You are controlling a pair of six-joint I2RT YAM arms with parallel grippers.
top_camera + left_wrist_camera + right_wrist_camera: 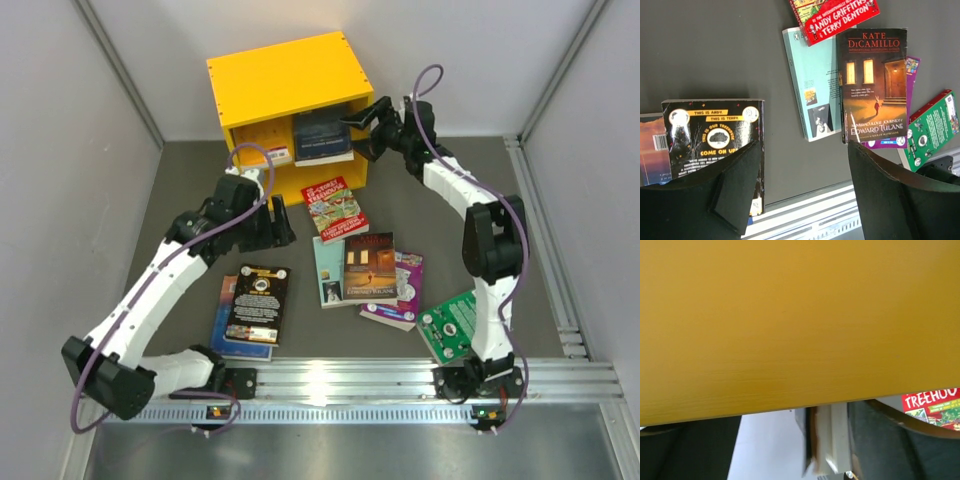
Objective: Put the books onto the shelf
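Note:
The yellow shelf [285,85] stands at the back, and its yellow face [790,315] fills most of the right wrist view. A dark blue book [322,135] juts from its upper compartment, beside a pale book [277,155]. My right gripper [358,135] is open at that dark book's right edge. In the right wrist view its page edges [827,440] lie against the right finger of the gripper [795,440], far from the left one. My left gripper [280,232] hangs open and holds nothing [805,150] over bare mat. A black book [715,135] lies to its left and a dark brown book [872,85] to its right.
Loose on the mat are a red-and-white book [335,208], a teal one [326,275] under the brown one [368,268], a purple one [402,292], a green one [450,325], and the black one [258,303] on a blue one [222,325]. The aluminium rail [350,380] runs along the near edge.

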